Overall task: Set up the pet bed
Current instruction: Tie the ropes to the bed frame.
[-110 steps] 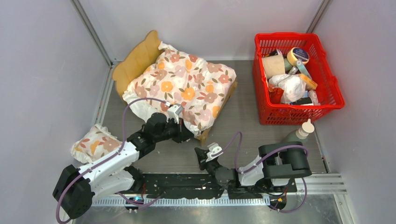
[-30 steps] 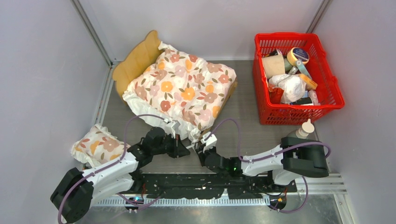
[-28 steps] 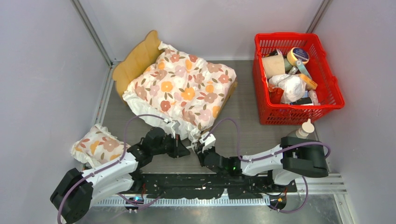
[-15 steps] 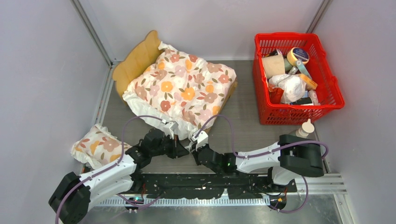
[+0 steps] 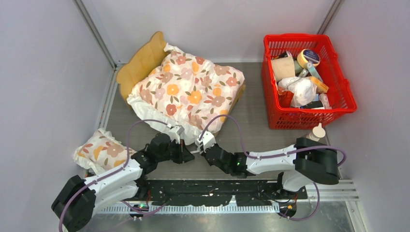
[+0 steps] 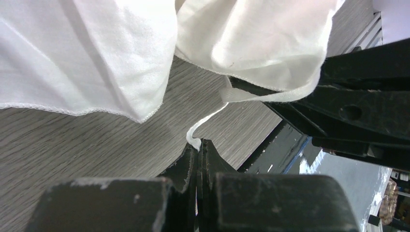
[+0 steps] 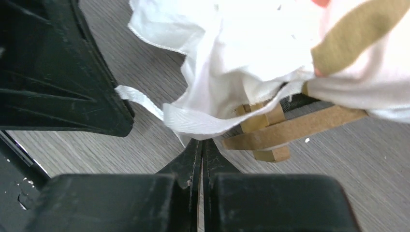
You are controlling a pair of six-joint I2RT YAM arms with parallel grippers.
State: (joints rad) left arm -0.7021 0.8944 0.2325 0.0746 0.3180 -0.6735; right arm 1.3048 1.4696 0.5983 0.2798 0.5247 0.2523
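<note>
left pincer (image 6: pixel 198 146) and right pincer (image 7: pixel 202 144) each clench a white cushion tie (image 6: pixel 209 117) beside the pet bed (image 7: pixel 295 126)

The left pincer (image 6: pixel 198 145) has its two dark fingers pressed together, and the end of a thin white tie (image 6: pixel 207 121) is nipped right at their tips. The tie curves up and to the right into the white fabric (image 6: pixel 96 58), whose loose folds hang over the grey wood-grain desk (image 6: pixel 72 145). Black machine parts (image 6: pixel 367 111) fill the right side, touching the fabric's lower hem
</note>
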